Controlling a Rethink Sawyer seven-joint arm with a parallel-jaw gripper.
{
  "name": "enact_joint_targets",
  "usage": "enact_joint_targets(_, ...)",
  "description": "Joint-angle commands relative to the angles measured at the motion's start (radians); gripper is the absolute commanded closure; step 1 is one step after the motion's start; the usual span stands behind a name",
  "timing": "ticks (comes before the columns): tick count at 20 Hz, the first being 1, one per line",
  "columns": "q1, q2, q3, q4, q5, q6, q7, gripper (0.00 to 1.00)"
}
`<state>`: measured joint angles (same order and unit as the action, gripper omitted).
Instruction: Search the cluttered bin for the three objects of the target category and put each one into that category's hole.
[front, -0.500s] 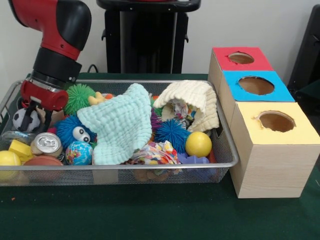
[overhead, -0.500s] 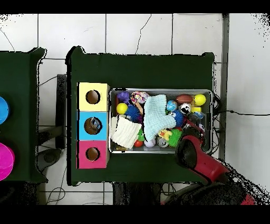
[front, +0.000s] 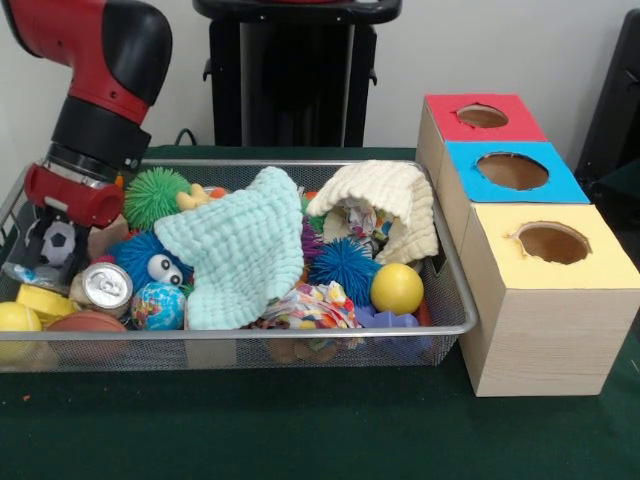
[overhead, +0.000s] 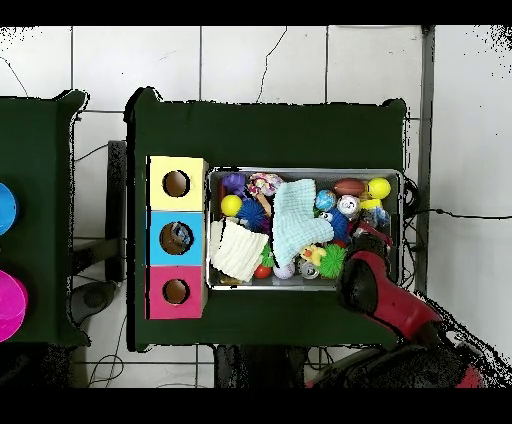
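Note:
The silver wire-mesh bin is full of toys and cloths; it also shows in the overhead view. The blue-topped hole is the middle of three wooden boxes right of the bin. In the overhead view the blue-topped hole has something lying inside. My gripper is down in the bin's left end, right at a small black-and-white soccer ball. The red wrist hides how it stands. A silver can lies just right of it.
In the bin lie a mint cloth, a cream cloth, a yellow ball, blue and green spiky balls and a globe ball. The red-topped hole and yellow-topped hole flank the blue one.
The arm and gripper have shifted a little to the left in the front view, toward the bin's end. The can has shifted slightly right.

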<state>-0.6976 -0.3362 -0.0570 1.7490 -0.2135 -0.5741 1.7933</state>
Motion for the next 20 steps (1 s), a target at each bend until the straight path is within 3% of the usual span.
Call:
enact_joint_targets(1,-0.026,0.051,0.063,-0.160,-0.049,-0.062,0.150,0.00)
enact_joint_targets(9,-0.005,0.057,0.050,-0.148,-0.026,-0.061,0.154,0.00)
enact_joint_targets(14,0.016,0.065,0.059,-0.168,-0.014,-0.003,0.137,0.00)
enact_joint_targets(19,-0.020,0.096,0.145,-0.264,-0.100,0.137,0.101,0.00)
enact_joint_targets(20,-0.052,0.103,0.200,-0.289,-0.158,0.206,0.086,0.00)
